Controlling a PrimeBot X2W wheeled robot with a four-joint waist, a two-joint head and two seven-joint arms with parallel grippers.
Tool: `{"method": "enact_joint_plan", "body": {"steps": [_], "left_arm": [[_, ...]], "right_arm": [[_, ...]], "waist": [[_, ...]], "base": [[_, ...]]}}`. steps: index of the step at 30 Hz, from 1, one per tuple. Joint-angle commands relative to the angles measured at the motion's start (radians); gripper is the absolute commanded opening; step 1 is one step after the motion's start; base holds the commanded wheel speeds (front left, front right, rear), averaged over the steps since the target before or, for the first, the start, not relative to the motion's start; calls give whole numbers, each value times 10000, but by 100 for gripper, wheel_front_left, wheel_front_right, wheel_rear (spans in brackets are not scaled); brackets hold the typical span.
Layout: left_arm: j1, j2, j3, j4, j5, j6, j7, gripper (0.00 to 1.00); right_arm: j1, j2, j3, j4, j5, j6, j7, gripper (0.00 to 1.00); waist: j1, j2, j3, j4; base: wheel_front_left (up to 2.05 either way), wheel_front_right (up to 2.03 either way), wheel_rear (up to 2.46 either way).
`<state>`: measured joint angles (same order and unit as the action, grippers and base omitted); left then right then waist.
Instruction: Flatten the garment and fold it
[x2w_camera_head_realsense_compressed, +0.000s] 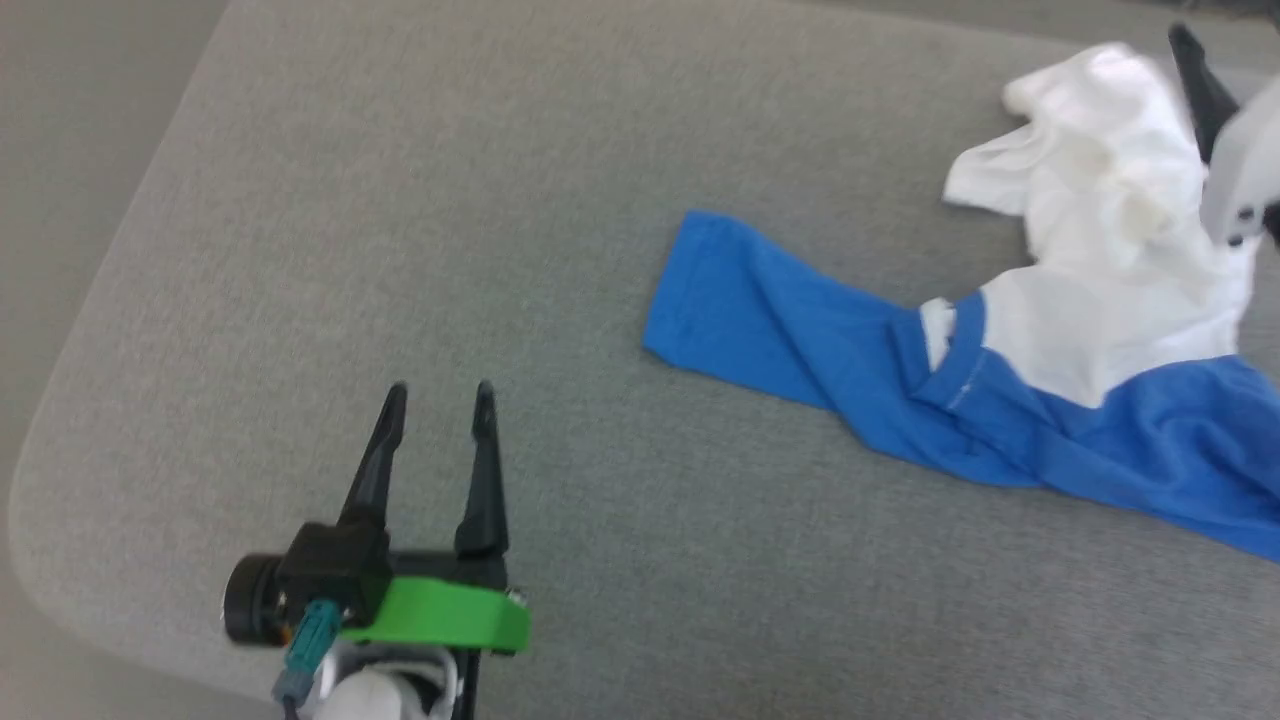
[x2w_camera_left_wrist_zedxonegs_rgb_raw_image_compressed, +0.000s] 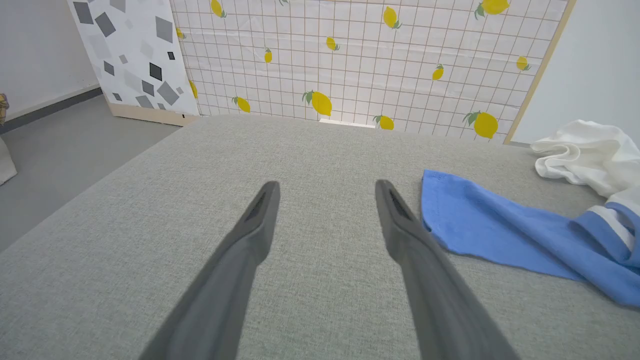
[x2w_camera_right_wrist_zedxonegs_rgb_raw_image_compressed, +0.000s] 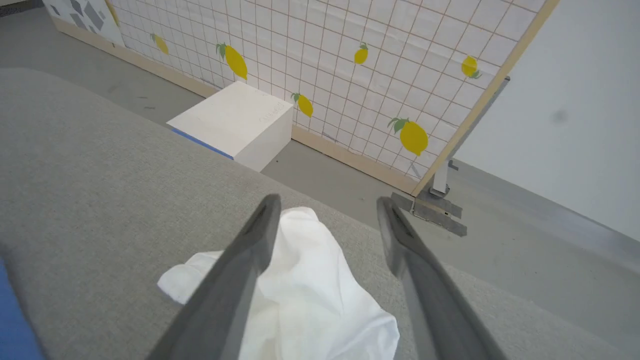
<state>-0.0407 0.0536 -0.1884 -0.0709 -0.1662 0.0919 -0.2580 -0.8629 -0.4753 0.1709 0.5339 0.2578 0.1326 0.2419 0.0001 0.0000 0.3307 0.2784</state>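
Note:
The garment (x2w_camera_head_realsense_compressed: 1090, 290) lies crumpled at the right of the grey padded surface (x2w_camera_head_realsense_compressed: 400, 200), its white body bunched up at the far end. A blue sleeve (x2w_camera_head_realsense_compressed: 760, 310) stretches out flat to the left. My left gripper (x2w_camera_head_realsense_compressed: 440, 395) hovers open over bare surface, well left of the sleeve; the left wrist view has the sleeve's hem (x2w_camera_left_wrist_zedxonegs_rgb_raw_image_compressed: 450, 210) just right of the gripper (x2w_camera_left_wrist_zedxonegs_rgb_raw_image_compressed: 326, 186). My right gripper (x2w_camera_right_wrist_zedxonegs_rgb_raw_image_compressed: 327, 202) stands open above the white bunch (x2w_camera_right_wrist_zedxonegs_rgb_raw_image_compressed: 310, 295), holding nothing. In the head view one of its dark fingers (x2w_camera_head_realsense_compressed: 1200, 85) shows in front of the white cloth.
The padded surface's rounded corner (x2w_camera_head_realsense_compressed: 40, 500) is at the lower left and its far edge lies just beyond the white cloth. On the floor past that edge stand a white box (x2w_camera_right_wrist_zedxonegs_rgb_raw_image_compressed: 235, 122) and a lemon-patterned screen (x2w_camera_right_wrist_zedxonegs_rgb_raw_image_compressed: 350, 75) with a metal foot (x2w_camera_right_wrist_zedxonegs_rgb_raw_image_compressed: 430, 207).

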Motion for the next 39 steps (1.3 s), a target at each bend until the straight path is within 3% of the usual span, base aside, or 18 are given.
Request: {"method": "enact_joint_plan", "body": {"steps": [1,8,11,14,18,20,28,33,39], "left_arm": [[264,21,118,23,79,-77,-38,100],[1326,127,550,-182,261,-255,-38,100],[1704,123,606,-220,317,-318,-38,100],[2000,116,628,-247,398,-366,-38,100],[2105,109,652,-319,479,-439,-38,100],[2021,135,668,-363,551,-491,-38,100],[476,603,227,-23,1004,-1163,235,100],[-1399,1011,-724,1178,1129,-1943,2507,100],[-3516,1252,-2076,2606,645,-2205,4285,100]], "right_arm": [[518,31,-225,-259,66,-19,-127,100],[3811,432,-1671,-2891,-348,-19,-524,100],[5478,1143,-2595,-4213,-691,-19,-747,100],[7364,2261,-3573,-5637,-1066,-19,-1114,100],[9496,3647,-4100,-7269,-1679,-19,-1409,100],[10191,4021,-4196,-7779,-1820,-19,-1478,100],[10635,4245,-4299,-8380,-1246,-19,-1581,100],[10303,4248,-4429,-8467,-1170,-19,-1594,100],[9937,4249,-4208,-8575,-1149,-19,-1451,100]], "waist": [[-1,0,-1108,-903],[-1,0,-2042,-1592],[-1,0,-2235,-1768],[-1,0,-2374,-1866],[-1,0,-2362,-1940],[-1,0,-2298,-2012],[-1,0,-1751,-2148],[-1,0,-1250,-2034],[-1,0,-522,-2110]], "base": [[0,0,0],[0,0,0],[0,0,0],[0,0,0],[0,0,0],[0,0,0],[0,0,0],[0,0,0],[0,0,0]]}}
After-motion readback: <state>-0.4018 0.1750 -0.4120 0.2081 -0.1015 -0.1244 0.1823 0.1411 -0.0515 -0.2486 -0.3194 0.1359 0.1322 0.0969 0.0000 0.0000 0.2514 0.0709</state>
